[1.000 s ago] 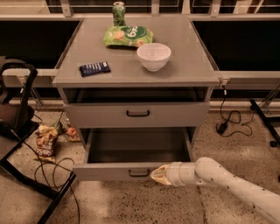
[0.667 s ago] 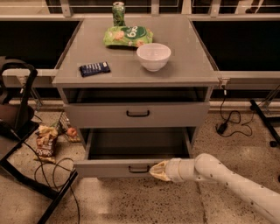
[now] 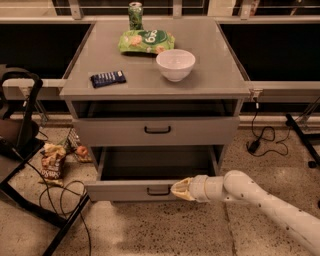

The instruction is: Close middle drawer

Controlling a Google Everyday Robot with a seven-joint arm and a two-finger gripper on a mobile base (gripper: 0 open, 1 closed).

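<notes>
The middle drawer (image 3: 125, 191) of the grey cabinet (image 3: 220, 75) stands pulled out, its deep grey box open to view from above. Its flat front carries a small black handle (image 3: 158, 191). My gripper (image 3: 176, 189), cream-coloured on a white arm coming in from the lower right, is shut. Its tip rests against the drawer front just right of the handle. The top drawer (image 3: 200, 131) above it sits slightly out. The lowest drawer is hidden under the open one.
On the cabinet top are a white bowl (image 3: 175, 64), a green chip bag (image 3: 146, 41), a green can (image 3: 135, 15) and a blue bar (image 3: 108, 78). A black chair frame (image 3: 20, 135), snack bags (image 3: 51, 162) and cables (image 3: 65, 195) lie at the left. More cables (image 3: 260, 140) lie at the right.
My gripper has moved up and inward against the drawer front. The middle drawer has slid a little way back into the cabinet.
</notes>
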